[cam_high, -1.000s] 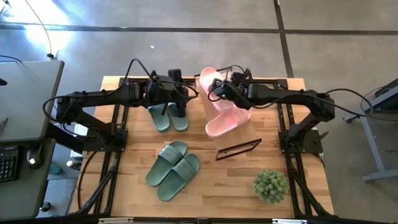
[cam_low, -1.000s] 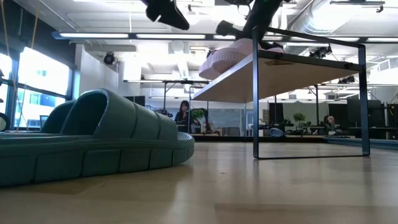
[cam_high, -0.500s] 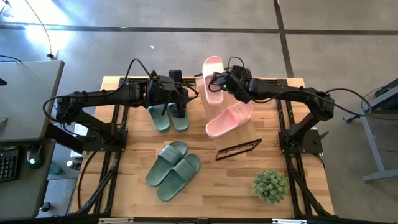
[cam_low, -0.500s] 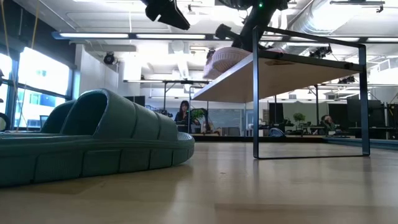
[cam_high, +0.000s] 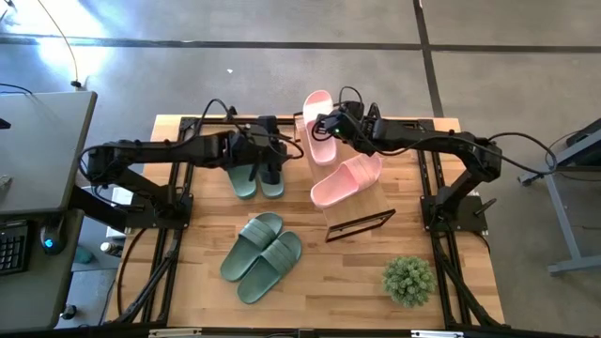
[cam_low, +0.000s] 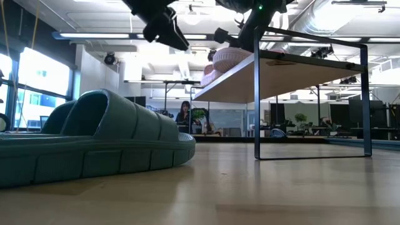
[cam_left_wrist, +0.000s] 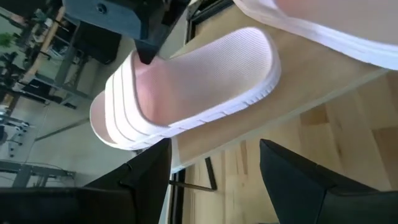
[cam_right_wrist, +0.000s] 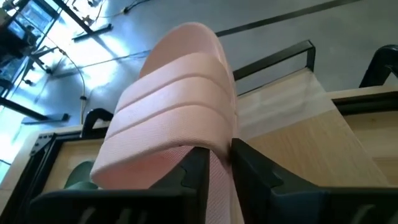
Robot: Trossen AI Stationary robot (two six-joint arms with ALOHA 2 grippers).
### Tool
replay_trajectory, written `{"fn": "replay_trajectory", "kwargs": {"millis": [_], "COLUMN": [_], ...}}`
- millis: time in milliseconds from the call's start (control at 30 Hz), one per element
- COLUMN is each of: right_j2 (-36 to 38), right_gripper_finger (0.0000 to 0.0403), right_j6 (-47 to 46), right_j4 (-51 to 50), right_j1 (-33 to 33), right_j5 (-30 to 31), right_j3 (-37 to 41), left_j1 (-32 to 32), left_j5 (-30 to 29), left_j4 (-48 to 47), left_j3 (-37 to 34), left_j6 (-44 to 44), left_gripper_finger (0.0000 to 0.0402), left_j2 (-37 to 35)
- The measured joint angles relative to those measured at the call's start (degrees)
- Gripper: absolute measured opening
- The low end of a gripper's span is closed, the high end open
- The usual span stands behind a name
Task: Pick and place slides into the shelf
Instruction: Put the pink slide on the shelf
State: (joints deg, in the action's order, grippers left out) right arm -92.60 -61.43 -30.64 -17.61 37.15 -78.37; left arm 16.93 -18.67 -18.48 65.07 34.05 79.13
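Observation:
A pale pink slide (cam_high: 319, 127) lies sole down on the far end of the shelf (cam_high: 317, 161), and my right gripper (cam_high: 329, 124) is just opening around its strap. The second pink slide (cam_high: 346, 180) lies slantwise on the shelf's near end. My left gripper (cam_high: 279, 150) hangs open above the table just left of the shelf, over a sage-green pair (cam_high: 254, 178), its fingers (cam_left_wrist: 149, 177) with nothing between them. Another green pair (cam_high: 261, 246) rests on the table nearer the front. In the low view the pink slide (cam_low: 228, 59) sits on the shelf's top (cam_low: 294, 72). My right gripper is letting go of the far pink slide's ribbed strap, its side edge (cam_right_wrist: 221, 146) still between its two fingers (cam_right_wrist: 193, 171). The fingers come from the table's right, slanting down. The slide rests sole down on the shelf's top, toe toward the far edge.
A small potted plant (cam_high: 408, 279) stands at the near right of the table. The shelf's black frame (cam_high: 362, 225) juts toward the near side. A green slide (cam_low: 94, 137) fills the low view's left.
My right gripper has swung the far pink slide from a tilt over the shelf's edge to lying flat on the shelf's far end. My left gripper has come down beside the shelf, still open.

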Motion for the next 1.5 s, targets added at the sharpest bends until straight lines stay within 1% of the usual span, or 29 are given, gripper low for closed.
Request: {"fn": "replay_trajectory", "kwargs": {"millis": [133,300,400,500,600,700,800,967,1033,1100,1167,1267,1400,1500], "right_j2": [-0.27,-0.28,-0.26,-0.26,-0.08,0.70,1.61,3.17,3.94,4.99,6.16,8.22,10.90,12.53], "right_gripper_finger": [0.0076,0.0089,0.0097,0.0107,0.0118,0.0128,0.0136,0.0141,0.0141,0.0141,0.0141,0.0141,0.0141,0.0141], "right_j6": [1.31,3.46,4.71,6.42,7.90,9.16,10.49,13.18,14.71,16.33,17.77,20.95,24.93,26.69], "right_j4": [0.04,0.04,0.08,0.11,0.04,0.11,-0.05,0.29,0.23,0.12,0.13,0.06,0.05,0.10], "right_j1": [0.00,0.00,0.00,0.01,0.02,0.10,0.56,1.57,1.88,2.19,2.61,3.44,5.32,6.56], "right_j5": [-0.75,-2.76,-3.79,-4.98,-6.27,-6.34,-5.69,-4.37,-4.42,-4.42,-4.26,-4.11,-1.85,-0.26], "right_j3": [0.00,0.00,0.00,0.00,0.00,0.00,0.00,0.00,0.00,0.00,0.00,0.00,0.00,0.00], "left_j1": [0.00,0.00,0.00,0.00,0.83,1.56,2.54,3.66,4.23,5.13,5.86,6.88,7.95,8.39], "left_j5": [-0.84,-3.76,-6.17,-7.40,-7.31,-7.46,-8.81,-8.80,-6.96,-4.76,-3.87,-3.82,-3.67,-3.39], "left_j4": [4.62,15.44,19.07,20.24,21.92,24.72,26.93,31.93,33.43,33.66,33.18,34.65,36.55,36.14], "left_j3": [-2.13,-3.80,-3.80,-3.76,-3.77,-3.77,-3.77,-3.75,-3.75,-3.75,-3.80,-3.71,-3.71,-2.67], "left_j6": [0.00,0.17,3.07,7.93,10.70,13.32,14.83,16.24,17.58,18.60,19.25,19.84,19.97,20.91], "left_gripper_finger": [0.0225,0.0225,0.0225,0.0225,0.0225,0.0225,0.0225,0.0225,0.0225,0.0225,0.0225,0.0225,0.0225,0.0225], "left_j2": [-0.02,-0.02,0.06,1.98,5.89,9.31,10.86,11.52,11.50,11.88,12.30,13.45,15.11,16.56]}}
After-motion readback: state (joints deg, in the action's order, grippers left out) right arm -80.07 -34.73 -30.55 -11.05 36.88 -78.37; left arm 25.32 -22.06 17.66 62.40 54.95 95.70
